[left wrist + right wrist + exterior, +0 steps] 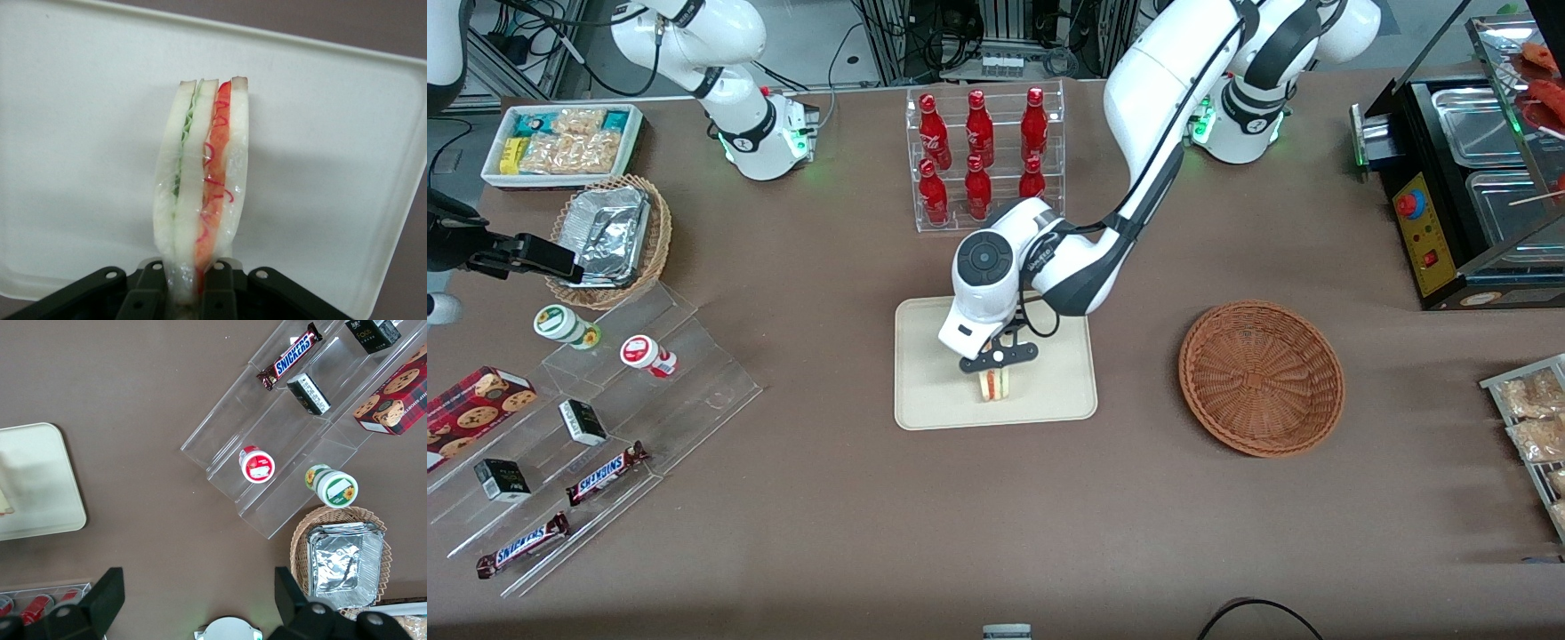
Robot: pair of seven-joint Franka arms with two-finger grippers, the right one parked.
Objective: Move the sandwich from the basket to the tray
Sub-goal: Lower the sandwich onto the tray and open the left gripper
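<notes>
Brown tabletop [996, 533] carries the tray [925, 391] near its middle, with the basket [1261, 378] lying apart from it toward the working arm's end, bare brown surface showing between the two. Over the tray the gripper [996, 357] hangs pointing down, and the sandwich [993, 384] is pinched in it. The wedge stands on edge, its bread slices upright and its filling layers facing the front camera; whether its lower edge touches the tray floor cannot be told. In the wrist view the sandwich [203, 180] runs lengthwise straight away from the gripper [193, 283], green layer on one side, red on the other, clear wrap glinting over both. The jaws are closed to the width of the wedge, gripping its nearer end through the wrap. The sandwich sits toward the tray edge nearest the front camera, roughly midway along the tray's length, with open tray floor on either side of it and more toward the bottle rack [983, 156]. The basket holds nothing. The rack stands farther from the front camera than the tray; clear tiered shelves [605, 427] with snack bars lie toward the parked arm's end
</notes>
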